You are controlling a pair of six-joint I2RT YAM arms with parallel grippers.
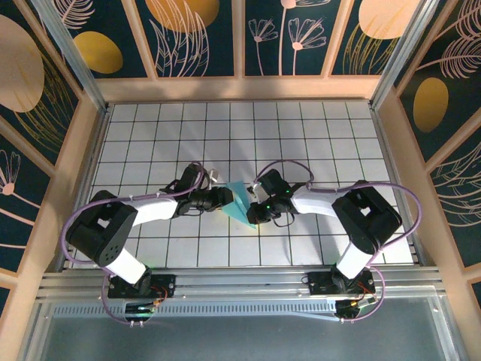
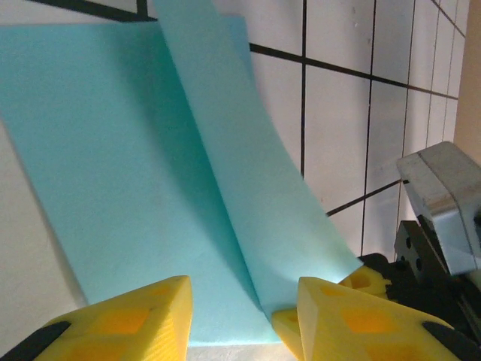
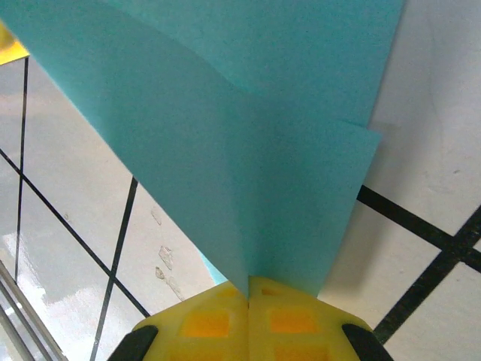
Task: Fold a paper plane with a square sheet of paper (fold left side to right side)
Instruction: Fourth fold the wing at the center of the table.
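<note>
From above, the sheet of paper (image 1: 239, 201) is too small for me to read its creases. My left gripper (image 1: 224, 199) covers its 9 o'clock edge, my right gripper (image 1: 254, 213) its 4 o'clock corner. In both wrist views it runs off at 12 o'clock.

The left end effector (image 1: 225, 198) and right end effector (image 1: 252, 214) are crowding the teal paper sheet (image 1: 239, 201) from both sides, blocking approaches there. Beyond the sheet, the tiled desk (image 1: 225, 128) is lying open up to the wooden wall (image 1: 233, 88).
</note>
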